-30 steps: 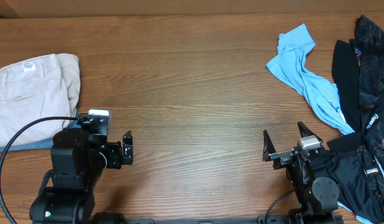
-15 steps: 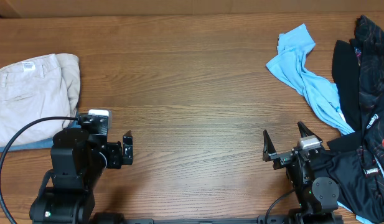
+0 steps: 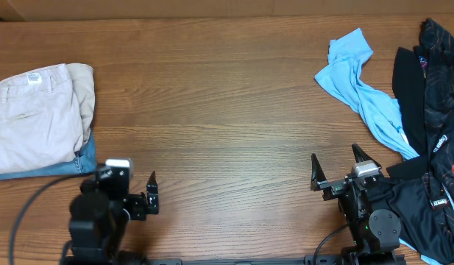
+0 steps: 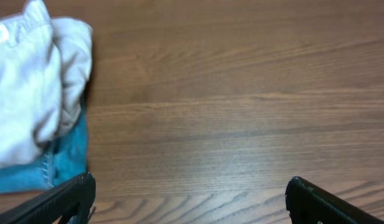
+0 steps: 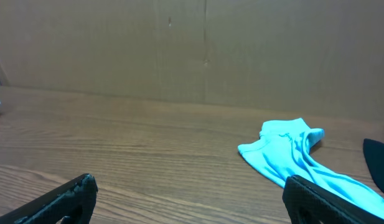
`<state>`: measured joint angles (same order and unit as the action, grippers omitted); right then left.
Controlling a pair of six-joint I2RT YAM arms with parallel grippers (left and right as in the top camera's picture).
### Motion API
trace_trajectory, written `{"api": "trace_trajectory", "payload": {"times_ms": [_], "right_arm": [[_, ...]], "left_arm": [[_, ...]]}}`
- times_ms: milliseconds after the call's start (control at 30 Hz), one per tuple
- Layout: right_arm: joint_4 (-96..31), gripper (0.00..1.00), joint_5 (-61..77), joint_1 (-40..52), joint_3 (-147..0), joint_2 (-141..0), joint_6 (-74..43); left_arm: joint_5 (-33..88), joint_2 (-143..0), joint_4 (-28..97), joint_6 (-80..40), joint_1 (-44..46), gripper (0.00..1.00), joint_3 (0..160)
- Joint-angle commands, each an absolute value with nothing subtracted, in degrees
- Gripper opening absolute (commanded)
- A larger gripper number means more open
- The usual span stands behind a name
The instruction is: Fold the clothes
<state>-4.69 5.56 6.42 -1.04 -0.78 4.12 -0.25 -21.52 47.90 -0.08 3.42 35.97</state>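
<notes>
The beige shorts lie folded at the table's far left on top of a blue denim piece. They also show in the left wrist view above the denim. A light-blue shirt lies crumpled at the right and shows in the right wrist view. Black garments are piled at the right edge. My left gripper is open and empty near the front edge, right of the shorts; it also shows in the left wrist view. My right gripper is open and empty in front of the shirt; it also shows in the right wrist view.
A brown cardboard wall stands along the table's back edge. Another black garment lies beside the right arm's base at the front right. A black cable trails from the left arm.
My left arm has drawn back toward the front edge, away from the shorts, uncovering the denim's edge. The right arm has not moved.
</notes>
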Motion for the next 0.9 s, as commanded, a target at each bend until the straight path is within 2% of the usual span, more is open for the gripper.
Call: {"api": "trace_trajectory", "payload": {"times_ms": [0,333,567,633,800,867], "right_arm": [[-4.36,1.0,5.65,6.24,-0.47,-0.16,4.32],[-4.36,1.0,5.65,6.24,-0.47,-0.16,4.32],[-4.36,1.0,5.67,6.24,-0.47,-0.16,4.34],[-4.36,1.0,5.65,6.24,-0.47,-0.16,4.34],[-4.36,1.0,5.65,6.24,-0.47,-0.16,4.34],[-4.36,1.0,5.65,6.24,-0.47,-0.16,4.32]], "left_arm": [[0.43,-14.61,42.46,-0.34,3.79,1.0,26.22],[1.5,-0.95,20.21,-0.43,3.79,1.0,9.65],[1.48,-0.19,-5.37,0.19,3.79,1.0,0.49],[1.23,-0.19,-6.24,0.95,3.79,1.0,0.25],[1.34,-0.19,4.69,-0.91,3.79,1.0,0.3],[1.48,-0.19,4.14,-0.86,3.79,1.0,0.27]]}}
